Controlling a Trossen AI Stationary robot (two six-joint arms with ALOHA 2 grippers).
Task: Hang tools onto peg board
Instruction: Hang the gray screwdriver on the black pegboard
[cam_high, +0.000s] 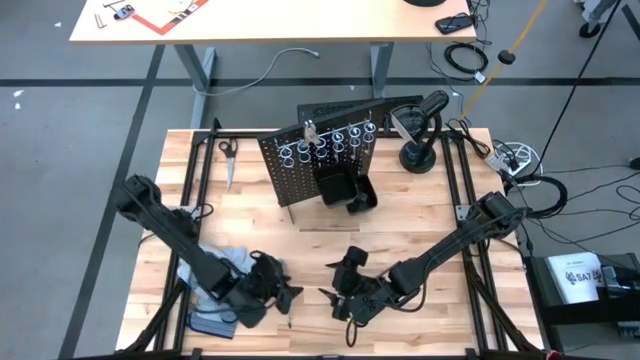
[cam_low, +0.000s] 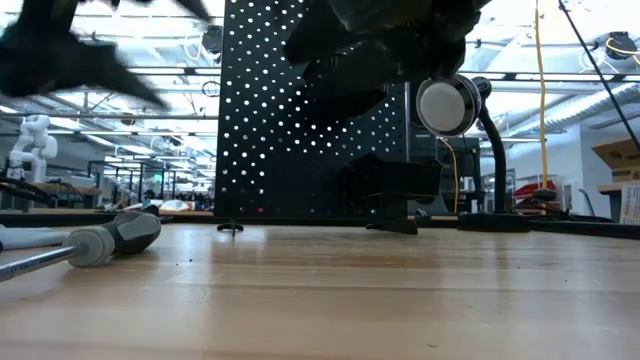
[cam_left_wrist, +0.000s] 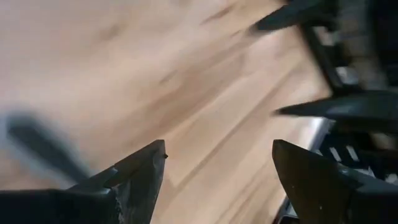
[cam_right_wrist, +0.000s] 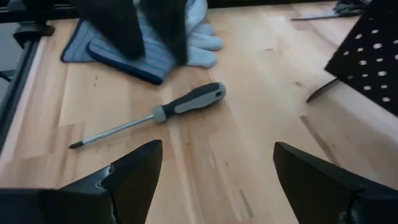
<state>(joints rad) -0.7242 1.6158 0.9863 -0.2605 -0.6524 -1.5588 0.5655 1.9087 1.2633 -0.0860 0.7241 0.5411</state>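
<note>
Wooden worktop: I see screwdriver lying flat near front edge, beside gloves. Peg board upright toward back edge. Left gripper and right gripper hover low near front edge, jaws wide, empty.

The left hand, its 2 dark fingers spread apart, hangs over bare wooden table.

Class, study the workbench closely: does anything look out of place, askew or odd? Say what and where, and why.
The peg board stands askew, turned at an angle to the table's edges. A screwdriver lies loose on the wood beside the work gloves rather than hanging, and scissors lie flat left of the board. Nothing looks spilled or damaged.
</note>
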